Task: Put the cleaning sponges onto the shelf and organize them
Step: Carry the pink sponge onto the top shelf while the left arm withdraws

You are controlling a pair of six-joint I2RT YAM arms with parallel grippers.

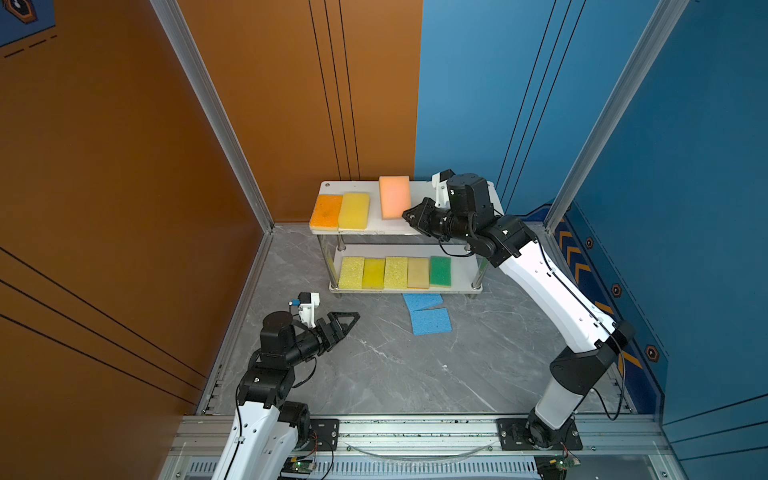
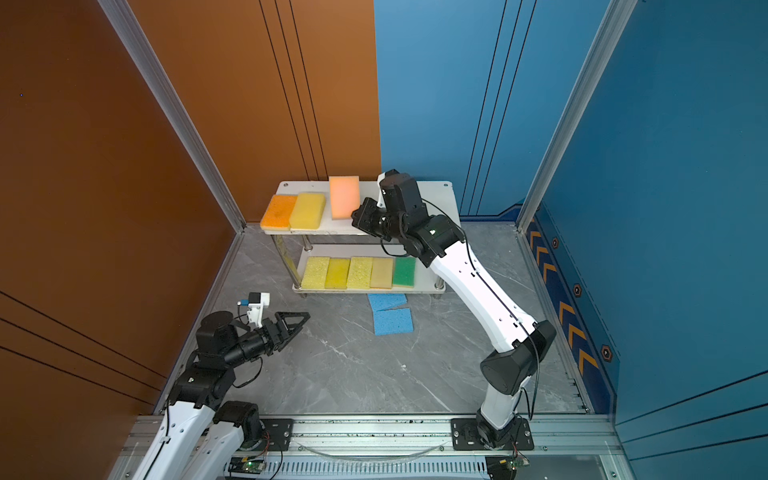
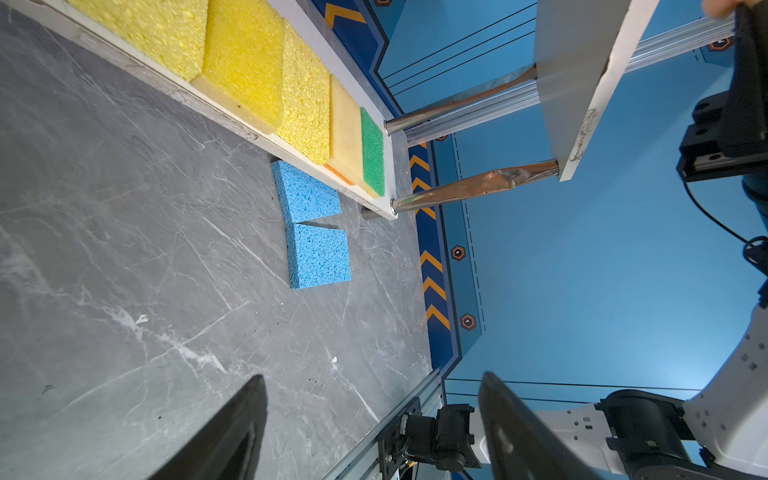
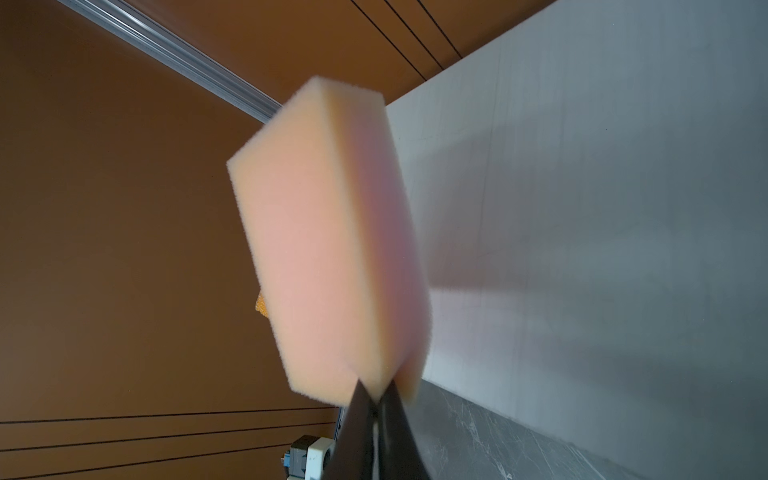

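Overhead, in both top views, the right gripper [image 1: 409, 216] pinches the near right corner of the pink sponge [image 1: 395, 197], jaws closed tight on the foam. The sponge hangs over the upper board [image 1: 332, 185] of the shelf [image 2: 436, 191], broad face up, with its long axis running 12 to 6 o'clock and its far end at the board's back edge. At its 9 o'clock the yellow sponge [image 1: 354, 210] and the orange sponge [image 1: 326, 212] lie flat and touching, roughly parallel to it. The lower board [image 1: 461, 274] carries five in a row from 9 to 3 o'clock: three yellow sponges [image 1: 373, 273], the beige sponge [image 1: 418, 272] and the green-faced sponge [image 1: 440, 271]. Each points 12 to 6. At the shelf's 6 o'clock, two blue sponges [image 1: 431, 322] lie on the grey floor [image 1: 374, 374]. The left gripper [image 1: 347, 322] hovers at the shelf's 7 o'clock, pointing toward 3 o'clock.

From the left wrist, the left gripper [image 3: 374, 415] shows its jaws spread wide with nothing between them. Beyond, the blue sponges [image 3: 319, 255] meet at one corner, the farther one against the lower board's front edge. The green-faced sponge [image 3: 372, 149] ends the row beside the metal posts [image 3: 469, 189].

From the right wrist, the pink sponge [image 4: 328, 249] leads lengthwise away from the closed right gripper [image 4: 376, 399]. It sits clear of the upper board [image 4: 582, 208], with its shadow falling there.
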